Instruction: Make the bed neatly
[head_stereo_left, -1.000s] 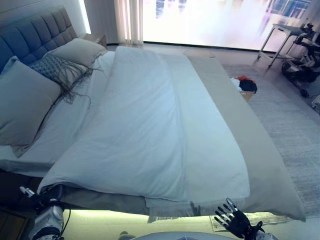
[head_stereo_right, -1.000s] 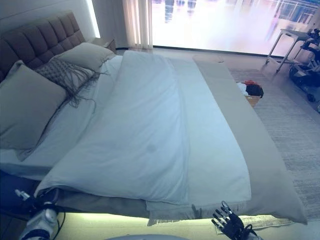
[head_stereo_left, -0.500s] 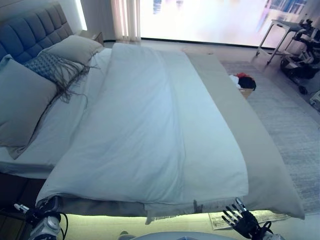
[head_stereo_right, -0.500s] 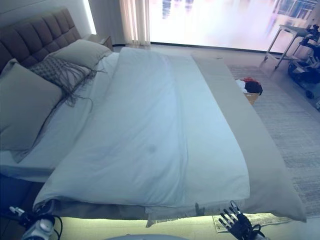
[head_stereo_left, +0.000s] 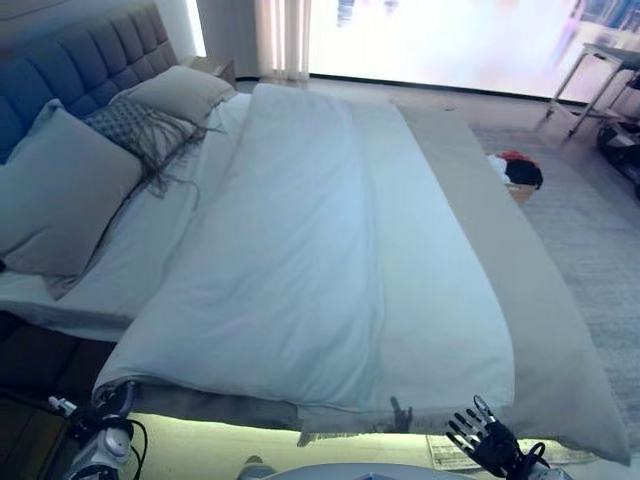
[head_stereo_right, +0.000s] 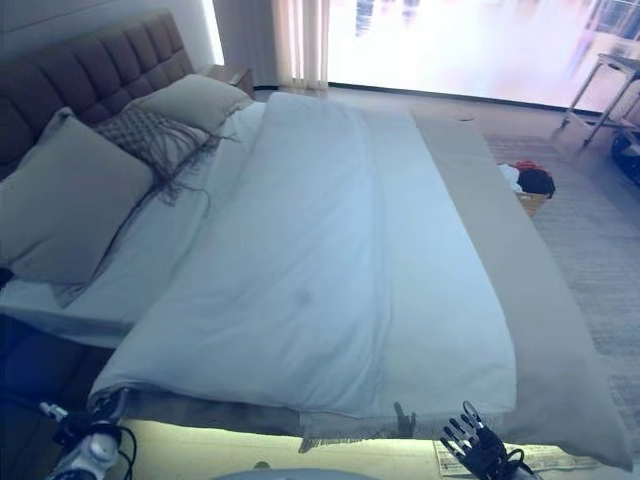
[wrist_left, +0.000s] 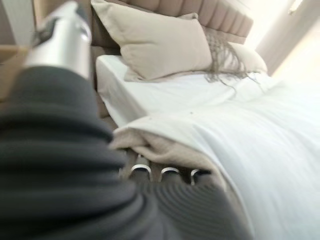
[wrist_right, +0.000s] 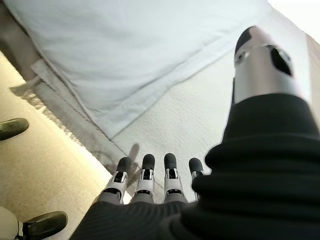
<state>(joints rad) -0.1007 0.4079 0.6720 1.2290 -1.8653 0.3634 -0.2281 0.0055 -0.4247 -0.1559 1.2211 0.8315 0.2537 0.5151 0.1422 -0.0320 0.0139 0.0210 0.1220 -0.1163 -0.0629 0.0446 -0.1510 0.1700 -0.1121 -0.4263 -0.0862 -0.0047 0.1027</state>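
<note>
My left hand (wrist_left: 165, 172) sits at the near left corner of the white duvet (head_stereo_left: 320, 250), fingers buried under its folded edge, so its grip is hidden. My right hand (head_stereo_left: 490, 445) hangs spread and empty just below the duvet's near right corner.

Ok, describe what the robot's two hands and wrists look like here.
Right hand: silver fingers with rounded dark tips in a row, a silver thumb with dark insets, and a dark ribbed cover over the wrist. Left hand: the same dark ribbed cover, silver finger bases and the silver thumb showing past it, and a silver-grey forearm section.
</note>
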